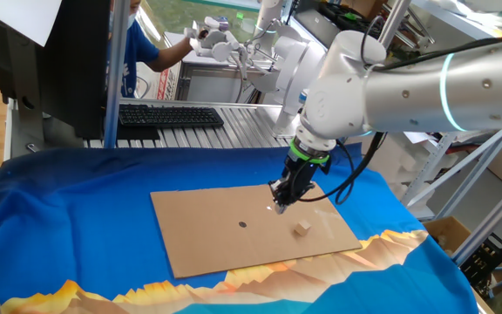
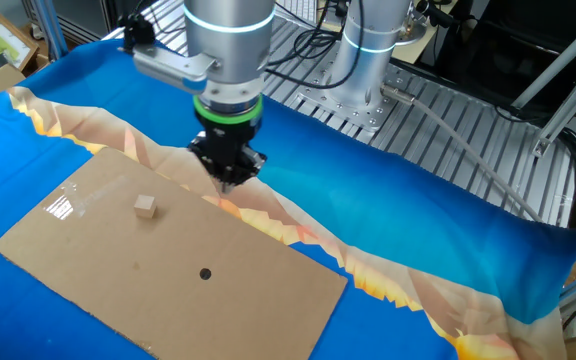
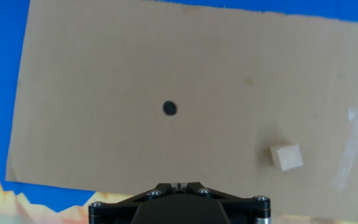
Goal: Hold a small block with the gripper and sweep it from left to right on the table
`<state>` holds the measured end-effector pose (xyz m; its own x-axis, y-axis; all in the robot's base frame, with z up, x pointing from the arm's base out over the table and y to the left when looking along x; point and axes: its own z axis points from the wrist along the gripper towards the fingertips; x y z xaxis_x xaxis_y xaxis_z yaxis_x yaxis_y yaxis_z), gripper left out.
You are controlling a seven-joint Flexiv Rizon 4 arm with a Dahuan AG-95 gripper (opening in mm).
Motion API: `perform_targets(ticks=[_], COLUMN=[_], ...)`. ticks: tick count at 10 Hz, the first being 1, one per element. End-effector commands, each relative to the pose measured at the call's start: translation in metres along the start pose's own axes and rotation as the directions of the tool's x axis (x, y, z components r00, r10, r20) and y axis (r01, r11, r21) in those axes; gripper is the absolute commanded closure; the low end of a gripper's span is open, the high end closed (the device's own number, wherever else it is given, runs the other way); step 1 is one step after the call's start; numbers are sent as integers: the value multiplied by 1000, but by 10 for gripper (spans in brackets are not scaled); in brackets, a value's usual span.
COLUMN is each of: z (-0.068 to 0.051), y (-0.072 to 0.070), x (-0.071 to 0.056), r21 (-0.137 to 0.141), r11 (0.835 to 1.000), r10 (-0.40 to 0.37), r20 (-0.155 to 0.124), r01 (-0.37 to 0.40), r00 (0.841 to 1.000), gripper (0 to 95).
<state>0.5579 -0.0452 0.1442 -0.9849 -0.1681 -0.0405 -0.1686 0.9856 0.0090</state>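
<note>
Pale beige small block (image 3: 286, 157) on cardboard sheet (image 3: 104, 74)

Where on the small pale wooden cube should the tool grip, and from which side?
Come straight down from above and close on two opposite upright faces of the small pale wooden cube. It sits flat and alone on the brown cardboard sheet, apart from the dark round dot, so its sides look free. The black tool hangs off to one side.
</note>
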Motion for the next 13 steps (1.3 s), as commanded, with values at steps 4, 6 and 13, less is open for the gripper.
perform_targets(ticks=[4, 6, 13], z=[5, 4, 38], y=[-32, -43, -70], x=[-13, -16, 6], r21=[3, 12, -2], r11=[999, 999, 1000], r10=[-41, -47, -17], r20=[-3, -7, 11], r01=[41, 47, 17], r00=[999, 999, 1000], gripper=[950, 950, 950])
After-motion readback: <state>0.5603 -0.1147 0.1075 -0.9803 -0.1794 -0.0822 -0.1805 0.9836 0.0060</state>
